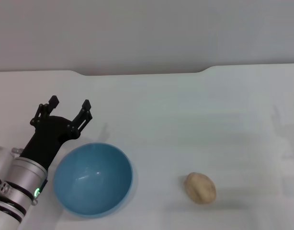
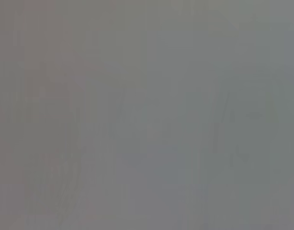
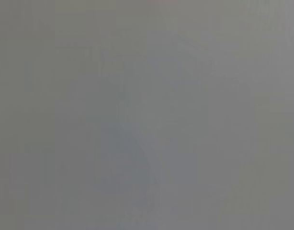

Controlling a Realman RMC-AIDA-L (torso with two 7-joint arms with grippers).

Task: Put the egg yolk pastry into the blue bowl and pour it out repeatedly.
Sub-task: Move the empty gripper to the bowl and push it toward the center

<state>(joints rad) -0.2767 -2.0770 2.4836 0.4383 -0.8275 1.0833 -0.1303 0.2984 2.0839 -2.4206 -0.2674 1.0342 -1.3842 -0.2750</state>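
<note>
Head view: your left gripper (image 1: 69,106) hangs spread and empty beside the blue bowl (image 1: 93,179), the egg yolk pastry (image 1: 200,188) well apart on the worktop (image 1: 185,105), so a careless reach may nudge the bowl; both wrist views: blank, right gripper unseen.

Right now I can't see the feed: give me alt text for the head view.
An empty blue bowl sits on a white table, with the egg yolk pastry lying apart on the table to its right. The left gripper hovers behind the bowl's left rim, jaws open and holding nothing.
</note>
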